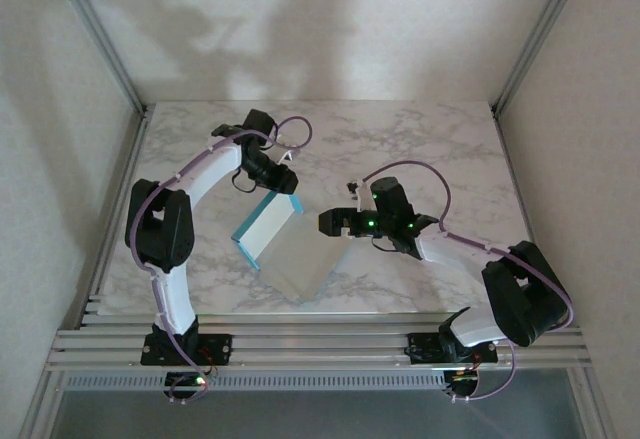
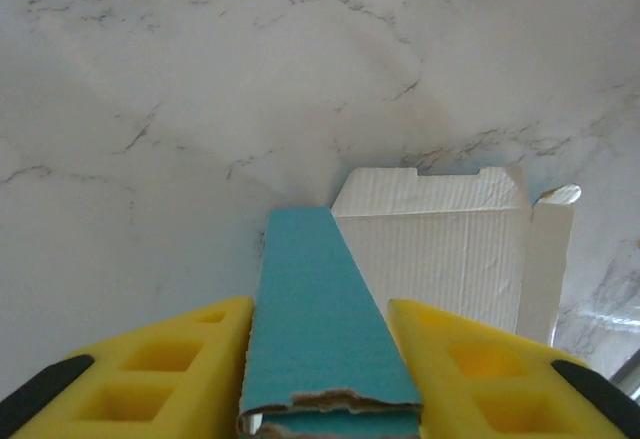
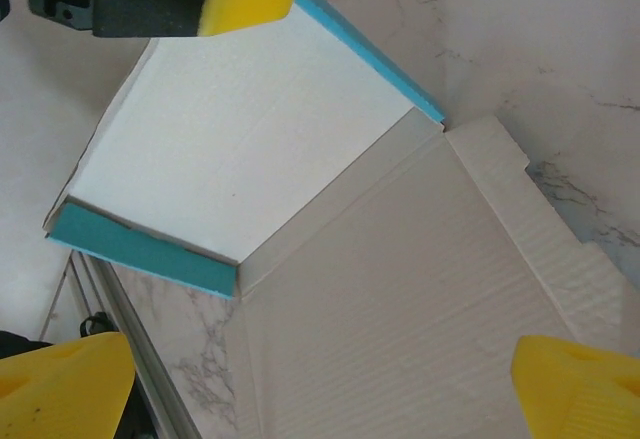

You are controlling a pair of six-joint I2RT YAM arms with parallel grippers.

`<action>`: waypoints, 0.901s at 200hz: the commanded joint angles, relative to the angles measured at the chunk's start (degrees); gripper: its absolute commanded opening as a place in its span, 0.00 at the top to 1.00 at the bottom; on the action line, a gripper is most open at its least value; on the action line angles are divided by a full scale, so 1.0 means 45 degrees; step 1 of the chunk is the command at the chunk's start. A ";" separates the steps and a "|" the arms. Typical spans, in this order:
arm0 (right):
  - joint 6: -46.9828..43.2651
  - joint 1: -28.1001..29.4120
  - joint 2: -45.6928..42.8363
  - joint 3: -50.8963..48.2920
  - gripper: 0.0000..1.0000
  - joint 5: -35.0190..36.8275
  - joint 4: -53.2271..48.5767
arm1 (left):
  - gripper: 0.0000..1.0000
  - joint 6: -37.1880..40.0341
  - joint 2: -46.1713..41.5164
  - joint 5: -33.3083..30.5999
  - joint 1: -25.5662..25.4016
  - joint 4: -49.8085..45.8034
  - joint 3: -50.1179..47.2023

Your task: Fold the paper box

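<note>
left gripper [image 1: 284, 180]: from above, sits at the far end of a raised turquoise flap [image 1: 266, 224].
paper box [image 1: 292, 254]: from above, mid-tabletop [image 1: 430, 139] toward the near edge, turned diagonally, pale face up.
right gripper [image 1: 332, 222]: from above, just beside the box's right side.
left wrist view: yellow fingers [image 2: 190, 359] close on the turquoise flap from both sides, holding it on edge; a white panel lies flat beyond.
right wrist view: right gripper's own fingers stand wide apart above the box's white inside, holding nothing.
</note>
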 commanded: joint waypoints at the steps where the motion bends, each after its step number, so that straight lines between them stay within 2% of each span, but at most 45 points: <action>1: 0.0396 -0.0266 -0.0266 -0.0169 0.04 0.0800 -0.0300 | 0.63 -0.0443 -0.0046 0.1002 0.0174 0.0221 0.0114; 32: 0.0329 -0.0783 -0.1381 0.0142 0.04 0.1649 -0.1933 | 0.64 -0.1636 -0.0684 0.2148 0.0468 0.1845 -0.1251; 97: 0.0304 -0.1461 -0.2914 0.1172 0.08 0.3443 -0.5827 | 0.63 -0.5048 -0.1802 0.2759 0.1130 0.6091 -0.4402; 123: 0.0769 -0.1484 -0.2989 0.0950 0.18 0.2989 -0.5557 | 0.62 -0.6100 -0.2120 0.2959 0.1348 0.7222 -0.5222; 155: 0.1259 -0.1469 -0.2799 0.0449 0.35 0.2302 -0.4693 | 0.61 -0.6216 -0.2281 0.2995 0.1488 0.7474 -0.5698; 180: 0.1314 -0.1205 -0.2481 0.0405 0.42 0.2059 -0.4332 | 0.61 -0.6348 -0.2415 0.3053 0.1554 0.7760 -0.6032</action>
